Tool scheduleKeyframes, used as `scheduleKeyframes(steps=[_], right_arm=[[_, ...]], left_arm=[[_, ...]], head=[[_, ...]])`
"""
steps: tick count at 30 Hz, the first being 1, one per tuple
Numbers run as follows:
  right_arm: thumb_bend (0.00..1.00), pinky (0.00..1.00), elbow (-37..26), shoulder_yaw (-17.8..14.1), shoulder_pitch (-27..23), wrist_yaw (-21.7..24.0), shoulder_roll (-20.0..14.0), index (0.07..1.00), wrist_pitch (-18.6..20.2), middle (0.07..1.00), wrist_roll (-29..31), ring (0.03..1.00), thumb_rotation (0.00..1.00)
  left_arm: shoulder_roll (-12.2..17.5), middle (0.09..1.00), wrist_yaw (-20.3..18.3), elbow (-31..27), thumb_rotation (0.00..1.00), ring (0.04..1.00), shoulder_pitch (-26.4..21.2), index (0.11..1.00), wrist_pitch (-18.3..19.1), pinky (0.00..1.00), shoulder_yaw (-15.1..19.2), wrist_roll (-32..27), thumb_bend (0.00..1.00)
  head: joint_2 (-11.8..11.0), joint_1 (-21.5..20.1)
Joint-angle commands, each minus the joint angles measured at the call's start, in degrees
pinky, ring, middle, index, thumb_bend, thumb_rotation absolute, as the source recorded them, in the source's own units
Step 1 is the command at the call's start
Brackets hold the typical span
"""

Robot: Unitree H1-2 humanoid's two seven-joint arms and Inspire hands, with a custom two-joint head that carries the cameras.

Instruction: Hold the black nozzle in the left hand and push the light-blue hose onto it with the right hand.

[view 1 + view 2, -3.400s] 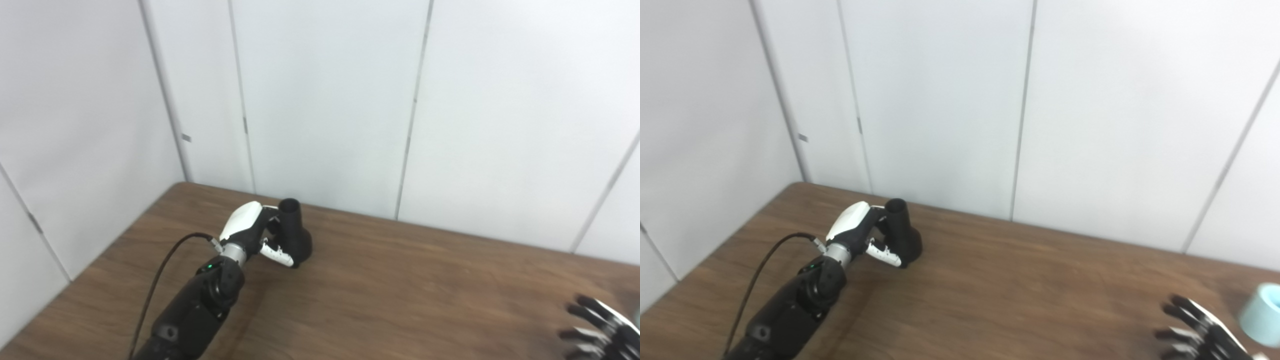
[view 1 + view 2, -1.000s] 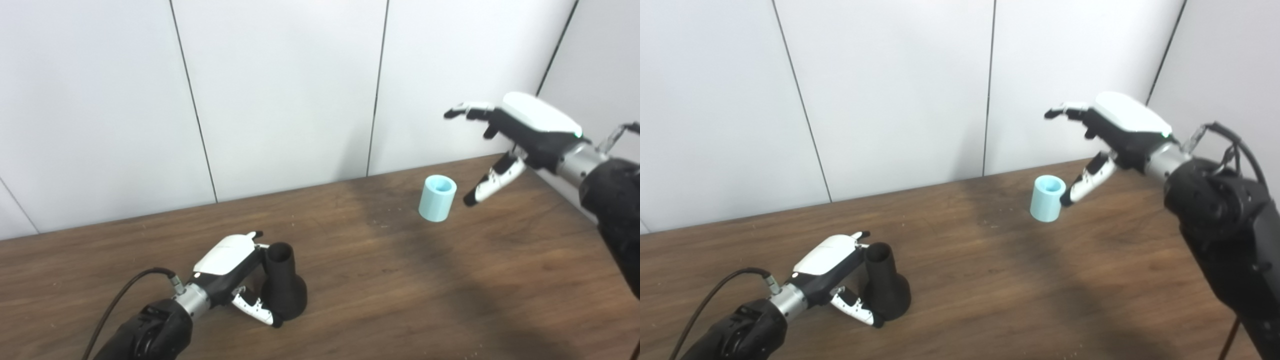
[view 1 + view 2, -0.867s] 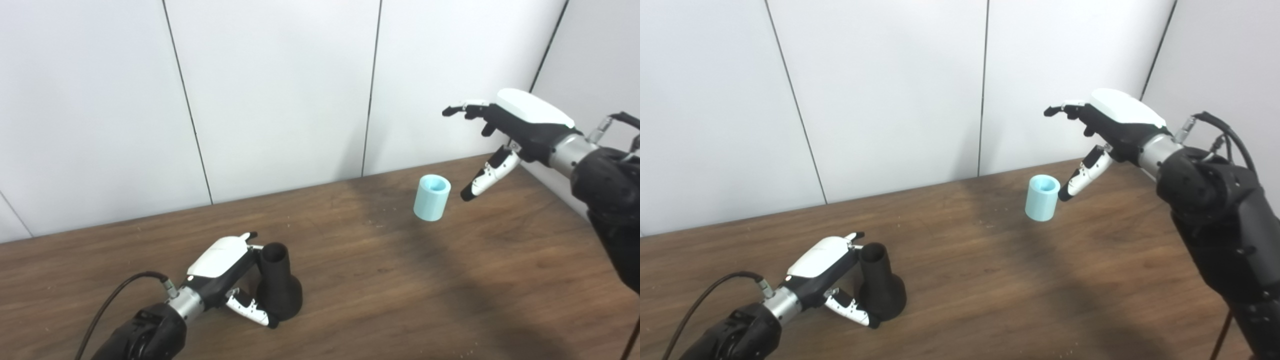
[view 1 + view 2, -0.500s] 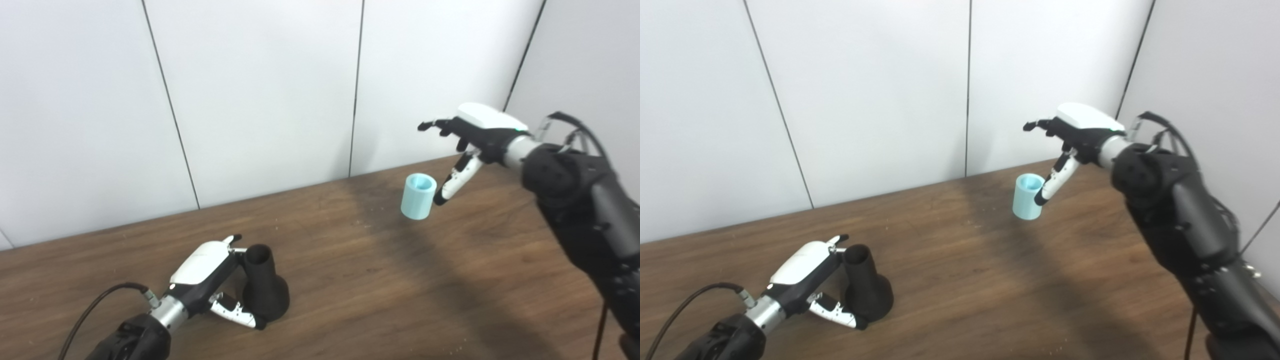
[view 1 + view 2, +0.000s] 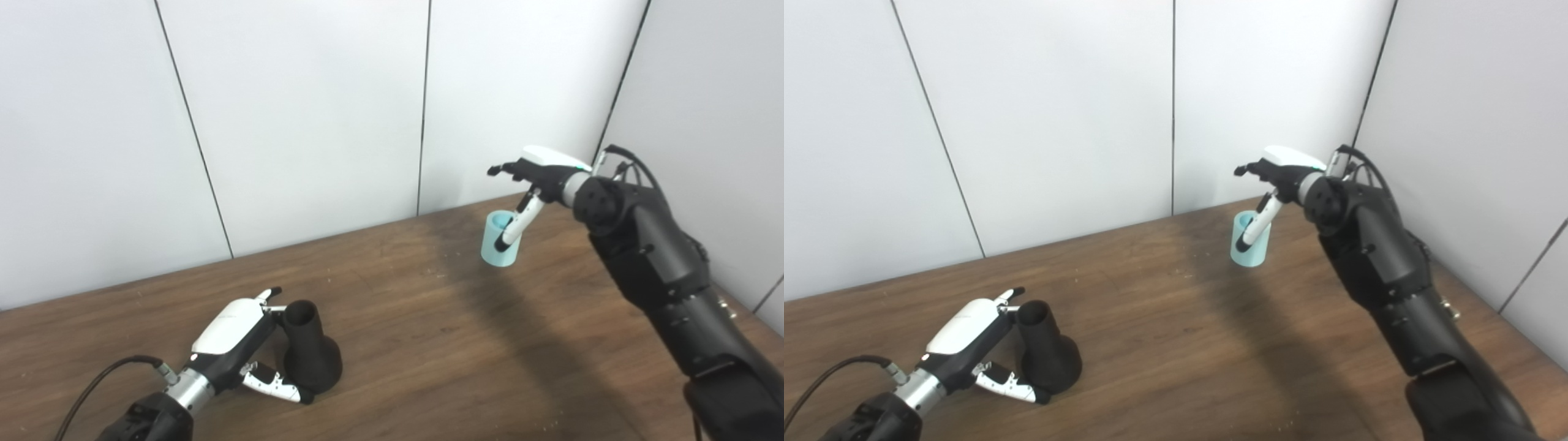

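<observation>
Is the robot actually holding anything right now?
The left hand is wrapped around the black nozzle, standing on the table. The right hand is open beside the light-blue hose.

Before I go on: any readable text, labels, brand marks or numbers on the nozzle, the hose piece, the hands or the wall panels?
None: no readable text in either view.
Black nozzle: plain, no marking visible.
Light-blue hose: plain, no label.
Left hand and right hand: plain white shells; only a small green light on the right one and a small dot near the left wrist.
Wall panels: blank.
</observation>
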Motion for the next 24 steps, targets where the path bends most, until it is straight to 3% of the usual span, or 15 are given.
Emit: scheduleKeyframes(steps=[1, 16, 24], right_arm=[[0.94, 0.75, 0.3, -0.9, -3.8, -2.7, -2.4, 0.903, 0.1, 0.961, -0.8, 0.911, 0.19], [0.95, 0.74, 4.7, 1.9, -5.0, -7.2, -1.5, 0.898, -0.3, 0.946, -0.3, 0.908, 0.19], [0.93, 0.72, 8.8, 4.8, -5.6, -11.5, -1.6, 0.868, -2.1, 0.895, 2.3, 0.870, 0.12]], left_arm=[[4.9, 0.451, -4.7, 4.2, 0.00, 0.583, 3.4, 0.493, 3.6, 1.00, -1.8, 5.5, 0.53], [5.7, 0.460, -6.0, 3.6, 0.00, 0.603, 2.9, 0.491, 3.4, 1.00, -2.0, 5.0, 0.53], [6.2, 0.454, -6.2, 2.3, 0.00, 0.612, 3.5, 0.495, 3.9, 1.00, -1.8, 5.5, 0.53]], head=[[0.1, 0.0], [-0.2, -0.4], [-0.2, 0.1]])
